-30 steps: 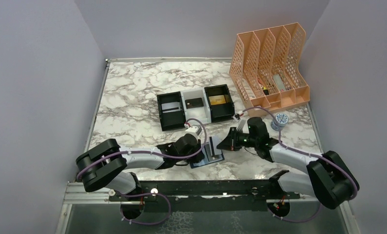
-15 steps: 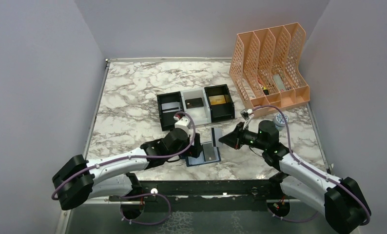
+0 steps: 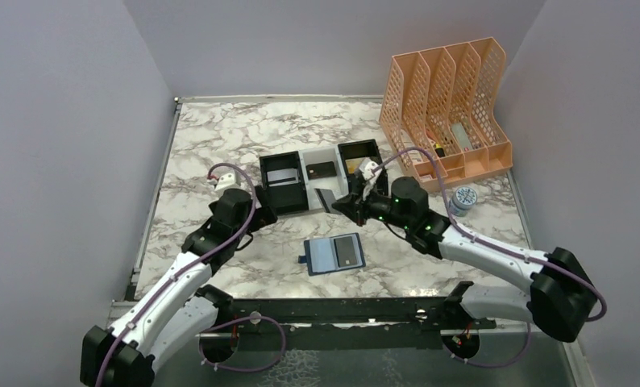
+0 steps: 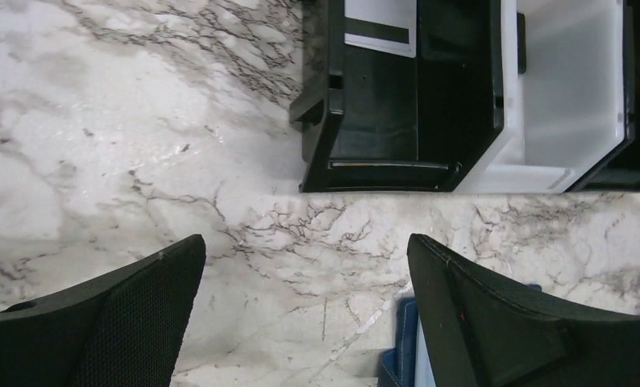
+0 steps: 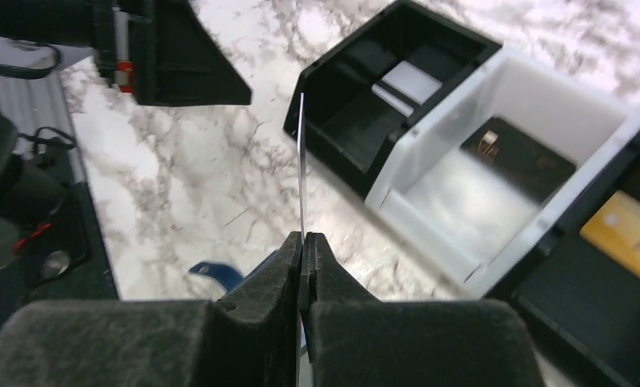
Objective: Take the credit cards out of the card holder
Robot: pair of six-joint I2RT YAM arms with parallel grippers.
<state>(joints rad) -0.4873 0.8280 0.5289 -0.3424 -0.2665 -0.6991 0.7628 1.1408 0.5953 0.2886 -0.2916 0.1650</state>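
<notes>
The navy card holder (image 3: 335, 254) lies open and flat on the marble, a grey card (image 3: 348, 249) showing in its right half. My right gripper (image 3: 345, 203) is shut on a thin card (image 3: 326, 198), seen edge-on in the right wrist view (image 5: 301, 161), just in front of the black-and-white tray (image 3: 294, 211). The tray holds a silver card (image 3: 281, 176), a dark card (image 3: 321, 169) and a gold card (image 5: 623, 230). My left gripper (image 3: 256, 214) stands wide open with nothing in it (image 4: 305, 250), left of the card holder (image 4: 405, 347).
A tall peach file rack (image 3: 446, 113) stands at the back right. A small round tin (image 3: 463, 197) sits just in front of it. Grey walls close the table on three sides.
My left gripper opened, let go of the card holder and drew back to the left. My right gripper carried the card away from the holder toward the tray.
</notes>
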